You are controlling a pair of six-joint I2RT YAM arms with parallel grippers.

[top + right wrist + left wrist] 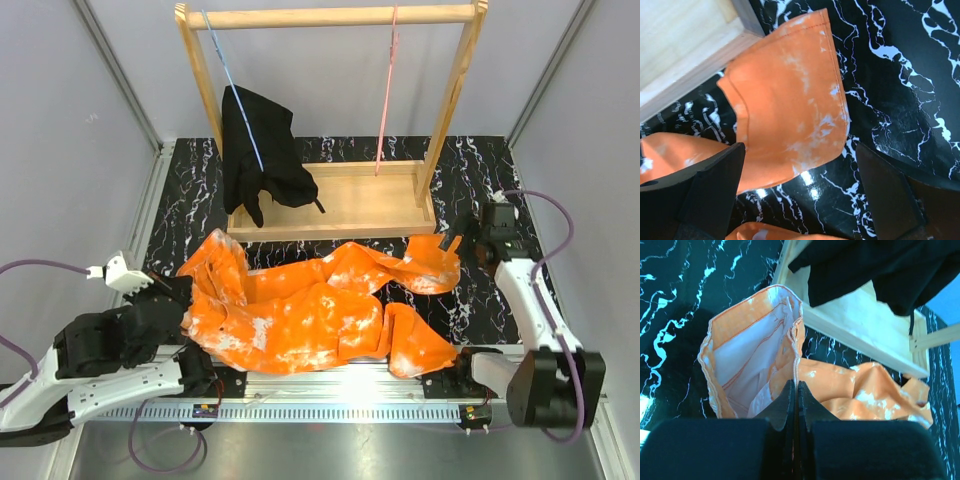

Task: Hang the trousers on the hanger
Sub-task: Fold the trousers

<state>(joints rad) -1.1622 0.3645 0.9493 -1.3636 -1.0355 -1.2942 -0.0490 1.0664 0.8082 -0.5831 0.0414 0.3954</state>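
Note:
The orange trousers (pixel 310 310) with white blotches lie crumpled across the black marble table in front of the rack. My left gripper (pixel 185 295) is at their left end, and in the left wrist view it (pixel 798 386) is shut on a seam edge of the trousers (pixel 755 345) beside the pale inner lining. My right gripper (pixel 462 240) hovers open over the right leg end. In the right wrist view its fingers (pixel 800 150) stand wide apart above that leg end (pixel 790 100), holding nothing. The pink hanger (pixel 386 90) hangs bare from the rail at the right.
A wooden rack (pixel 340 200) stands at the back with its base just behind the trousers. A light-blue hanger (pixel 232 80) on the rail's left carries a black garment (pixel 260 160). The rack's base edge (pixel 685 55) lies close to the right gripper.

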